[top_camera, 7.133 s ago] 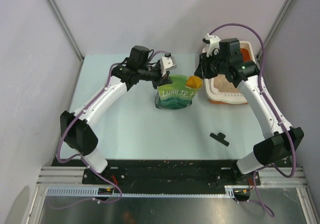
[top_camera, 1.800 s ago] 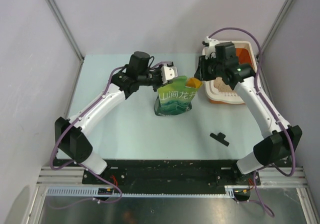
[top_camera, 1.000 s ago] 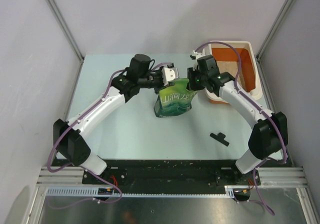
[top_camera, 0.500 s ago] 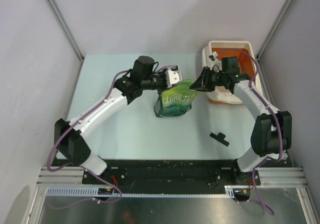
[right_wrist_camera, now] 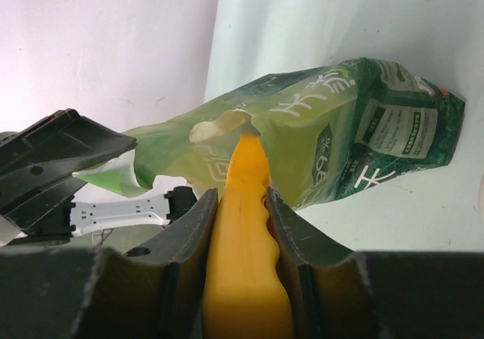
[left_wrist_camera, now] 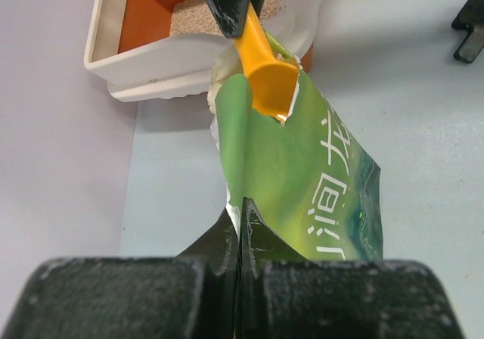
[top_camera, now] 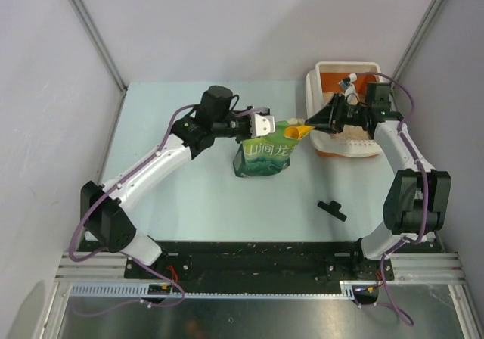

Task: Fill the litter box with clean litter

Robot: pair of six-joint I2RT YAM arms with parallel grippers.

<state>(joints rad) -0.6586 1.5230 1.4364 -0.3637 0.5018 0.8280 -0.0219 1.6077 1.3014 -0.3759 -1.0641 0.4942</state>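
The litter box (top_camera: 311,82), orange with a wide white rim, stands at the back right and also shows in the left wrist view (left_wrist_camera: 106,44). Clean litter (top_camera: 342,132) lies in it, pale and sandy, seen too in the left wrist view (left_wrist_camera: 198,17). My left gripper (top_camera: 266,129) (left_wrist_camera: 239,214) is shut on the top edge of a green pouch bag (top_camera: 263,156) (left_wrist_camera: 302,157) (right_wrist_camera: 363,135) and holds it upright. My right gripper (top_camera: 321,121) (right_wrist_camera: 238,195) is shut on the handle of a yellow-orange scoop (top_camera: 297,131) (left_wrist_camera: 265,66) (right_wrist_camera: 242,233). The scoop's bowl sits at the bag's open mouth.
A small black part (top_camera: 331,209) (left_wrist_camera: 469,25) lies on the table near the front right. The right forearm reaches across above the litter box. Grey walls and metal posts close in the table at the left, back and right.
My right arm has swung its wrist back over the litter box, and the scoop now points left at the bag's mouth. My left gripper has stayed nearly in place with the bag.
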